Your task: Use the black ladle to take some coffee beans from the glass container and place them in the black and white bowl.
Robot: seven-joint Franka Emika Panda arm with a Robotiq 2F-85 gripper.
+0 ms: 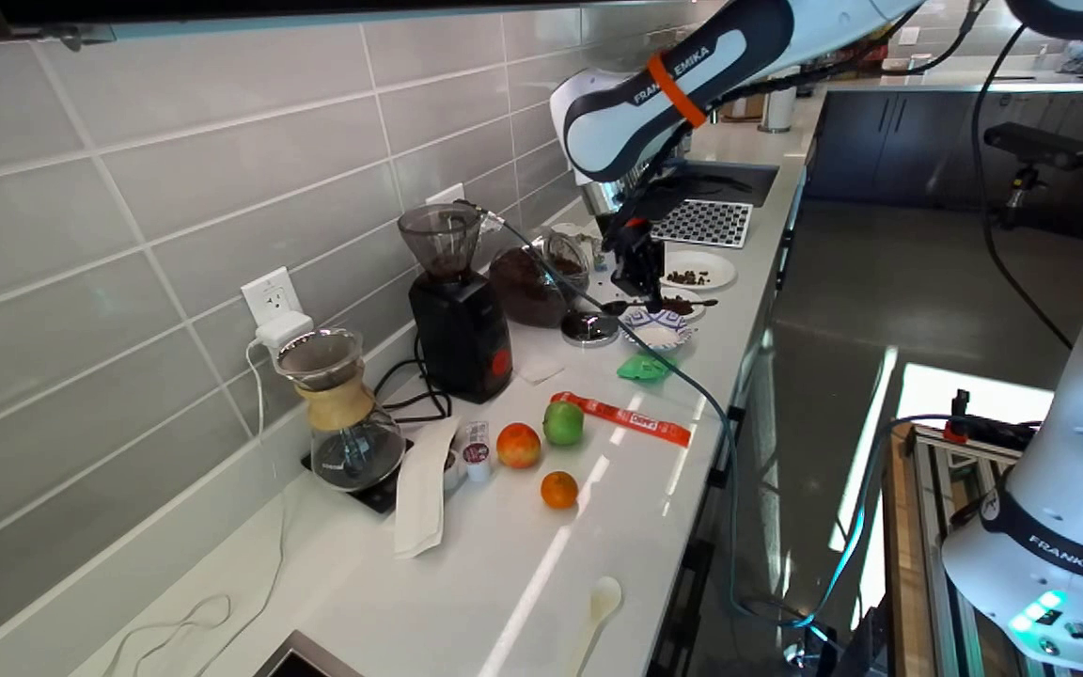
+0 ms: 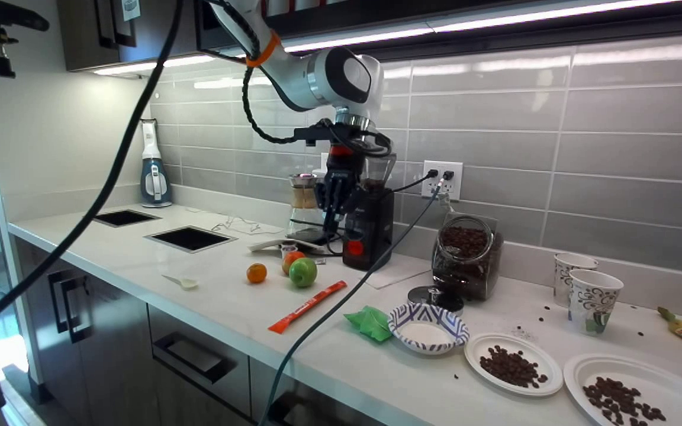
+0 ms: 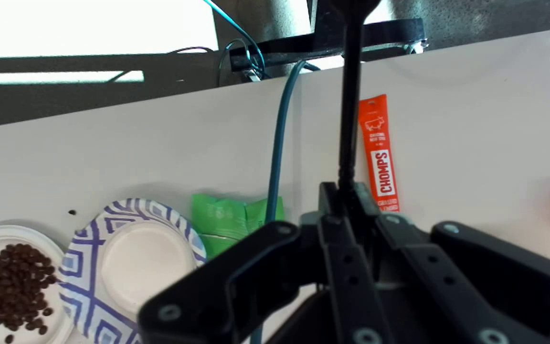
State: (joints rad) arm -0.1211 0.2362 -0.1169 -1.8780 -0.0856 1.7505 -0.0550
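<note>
The black ladle (image 3: 350, 95) is pinched in my gripper (image 3: 345, 188), its shaft running toward the top of the wrist view. In an exterior view the ladle (image 1: 613, 307) lies roughly level, poking out on both sides of the fingertips. My gripper (image 2: 330, 228) hangs above the counter, to the right of the coffee grinder in that exterior view. The glass container (image 2: 489, 269) rests tilted by the wall, its round mouth facing outward, with dark coffee beans (image 2: 465, 241) inside. The black and white bowl, patterned in bluish lines (image 2: 400, 324), stands in front of it; its white inside is bare.
Plates (image 2: 545, 381) with beans stand beside the bowl. A silver lid (image 2: 436, 297) sits between container and bowl. A blue-grey cable (image 2: 341, 307) crosses over the counter near a green packet (image 2: 370, 323) and a red stick (image 2: 307, 306). Paper cups (image 2: 594, 296) are by the wall.
</note>
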